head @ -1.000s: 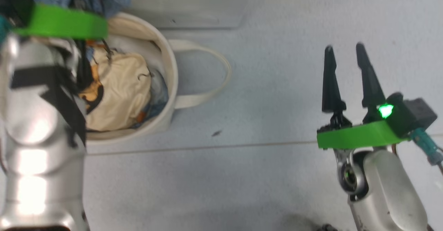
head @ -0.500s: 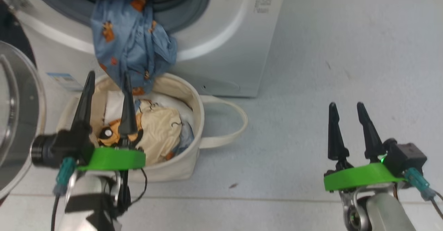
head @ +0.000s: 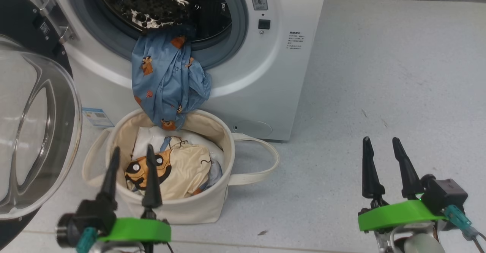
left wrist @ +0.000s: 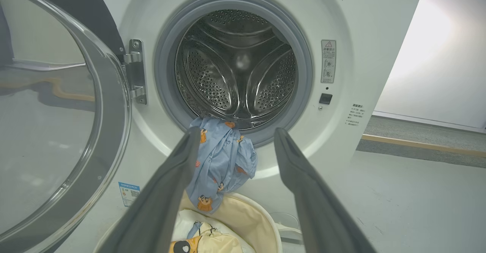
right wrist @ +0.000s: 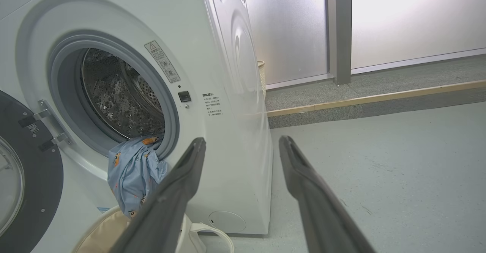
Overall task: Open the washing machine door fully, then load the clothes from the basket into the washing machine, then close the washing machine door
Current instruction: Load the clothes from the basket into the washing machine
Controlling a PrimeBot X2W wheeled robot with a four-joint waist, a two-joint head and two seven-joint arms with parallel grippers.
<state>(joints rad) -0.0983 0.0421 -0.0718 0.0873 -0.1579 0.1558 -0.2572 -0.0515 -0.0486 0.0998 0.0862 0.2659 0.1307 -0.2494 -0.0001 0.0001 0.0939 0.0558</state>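
We see a glossy steel drum (left wrist: 235,67), matt grey rubber seal (left wrist: 165,74), smooth white washer (head: 273,86), clear glass door (head: 34,131), soft cloth clothes (head: 167,82) and a canvas basket (head: 197,209); the speckled floor (head: 379,74) is perhaps vinyl.

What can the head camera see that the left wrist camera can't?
Extra in the head view: the right gripper, open, and the basket whole, with both loop handles. Extra in the left wrist view: deep inside the steel drum, and a wooden strip at the far right. In both: the open washing machine door, the blue garment hanging out of the drum's mouth over the basket, the cream garment in the basket, and the open left gripper.
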